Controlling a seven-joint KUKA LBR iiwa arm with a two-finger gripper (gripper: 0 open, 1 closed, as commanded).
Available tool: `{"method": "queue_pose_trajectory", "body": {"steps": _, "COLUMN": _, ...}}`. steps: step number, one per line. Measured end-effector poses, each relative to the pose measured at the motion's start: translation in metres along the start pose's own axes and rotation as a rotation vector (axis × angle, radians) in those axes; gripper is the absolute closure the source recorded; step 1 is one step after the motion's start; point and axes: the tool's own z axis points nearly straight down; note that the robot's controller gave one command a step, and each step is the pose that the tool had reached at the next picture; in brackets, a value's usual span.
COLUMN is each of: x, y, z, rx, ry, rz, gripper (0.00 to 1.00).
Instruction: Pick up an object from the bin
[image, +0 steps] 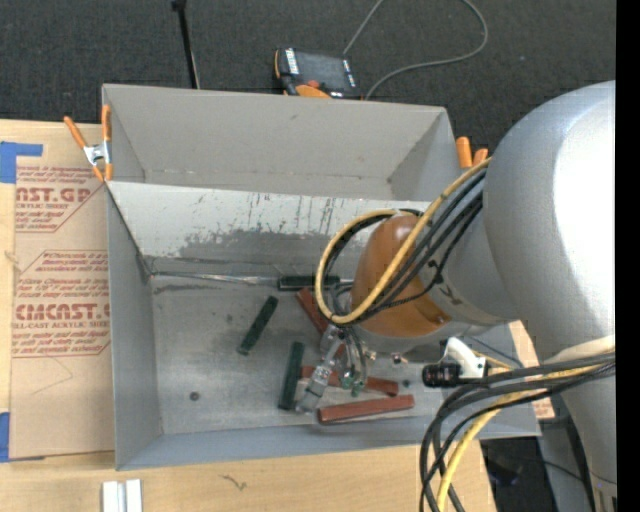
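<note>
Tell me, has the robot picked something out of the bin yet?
Not yet, it seems. Done: the tool is low in the bin, at the front right. In hand: it sits right by a dark green stick and a red-brown stick, both lying on the bin's floor; whether it grips either I cannot tell. Left: lifting one out. Another green stick lies apart to the left, untouched.

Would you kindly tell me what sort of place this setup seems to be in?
Most likely a robotics lab's bin-picking test station: a scuffed grey metal bin, a big white cabled robot arm, and its claw hanging low beside a dark green flat bar and a reddish-brown flat bar.
</note>
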Motion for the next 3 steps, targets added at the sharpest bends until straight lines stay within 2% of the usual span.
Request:
{"method": "queue_pose_trajectory", "body": {"steps": 1, "x": -0.0004, "y": 0.0002, "z": -0.0002, "rx": 0.002, "ry": 0.001, "rz": 0.0, "gripper": 0.0}}
{"method": "queue_pose_trajectory", "body": {"steps": 2, "x": -0.0003, "y": 0.0007, "z": -0.0004, "rx": 0.002, "ry": 0.001, "rz": -0.002, "gripper": 1.0}}
{"method": "queue_pose_trajectory", "body": {"steps": 3, "x": -0.0008, "y": 0.0011, "z": -0.0059, "rx": 0.001, "ry": -0.001, "rz": -0.003, "gripper": 1.0}}
